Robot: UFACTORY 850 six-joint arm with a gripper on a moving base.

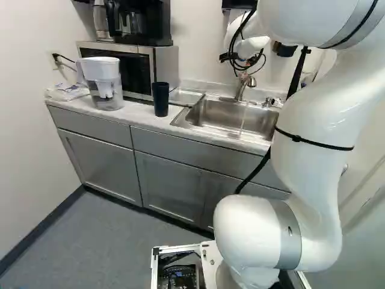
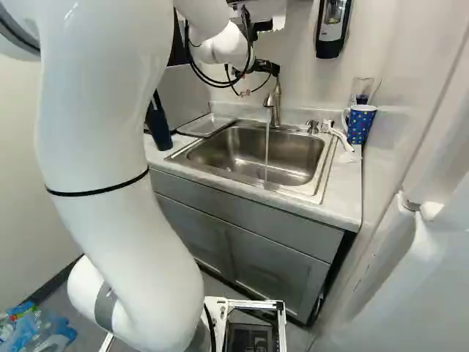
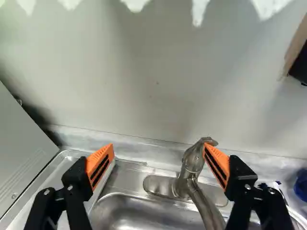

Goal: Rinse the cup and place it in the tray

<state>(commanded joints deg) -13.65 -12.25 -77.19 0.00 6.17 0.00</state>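
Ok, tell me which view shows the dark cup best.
The left base view: the dark cup stands fully visible on the counter. In the right base view the arm hides part of it; the wrist view doesn't show it.

On the countertop [image 1: 135,113], the microwave [image 1: 166,65] carries the coffee maker [image 1: 147,24], the pitcher [image 1: 103,83] before it. The cup [image 1: 160,99] stands near the front edge, left of tray [image 2: 207,125] and sink [image 2: 311,189]; the mug [image 2: 360,126] is near the back right corner.

Kitchenette; sink [image 2: 253,154], faucet [image 2: 274,103], microwave [image 1: 138,69], grey cabinets [image 1: 174,186], coffee maker [image 1: 141,24].
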